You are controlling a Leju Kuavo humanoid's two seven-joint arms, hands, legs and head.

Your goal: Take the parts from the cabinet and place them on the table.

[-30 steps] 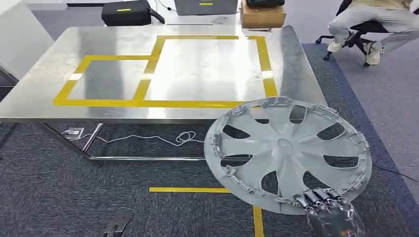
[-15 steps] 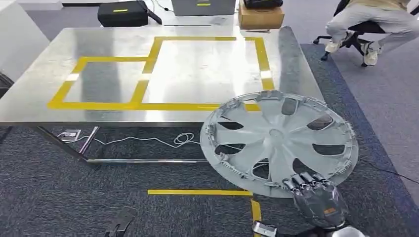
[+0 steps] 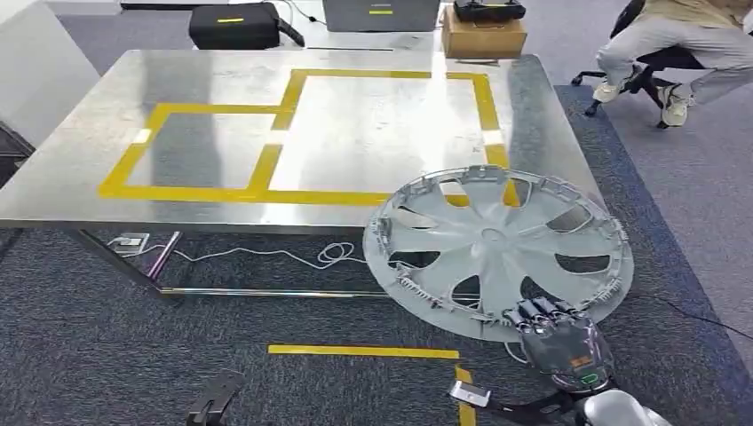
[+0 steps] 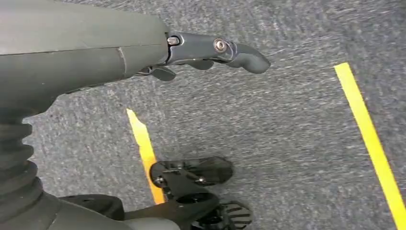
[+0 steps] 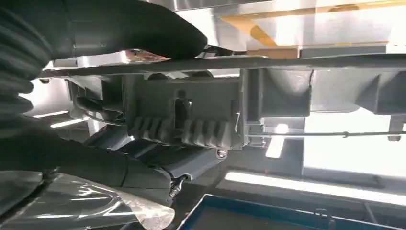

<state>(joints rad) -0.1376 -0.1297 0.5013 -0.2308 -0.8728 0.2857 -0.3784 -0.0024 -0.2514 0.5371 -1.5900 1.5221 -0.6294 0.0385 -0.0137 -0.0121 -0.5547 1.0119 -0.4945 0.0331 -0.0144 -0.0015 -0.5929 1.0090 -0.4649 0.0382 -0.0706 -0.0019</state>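
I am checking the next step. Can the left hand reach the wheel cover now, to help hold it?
Probably not as things stand. The left hand hangs low over the carpet, holding nothing, while the wheel cover is up by the table edge, gripped at its rim by the right hand. Nothing blocks it; the arm would have to lift.

The right hand (image 3: 563,342), grey and many-fingered on a silver arm, reaches up from the lower right of the head view and grips the near rim of the round grey plastic wheel cover (image 3: 497,248). Its dark fingers (image 3: 543,310) curl over that rim, with the thick thumb on the opposite face. The left hand (image 4: 143,50) hangs above the carpet, holding nothing, its dark fingers extended.
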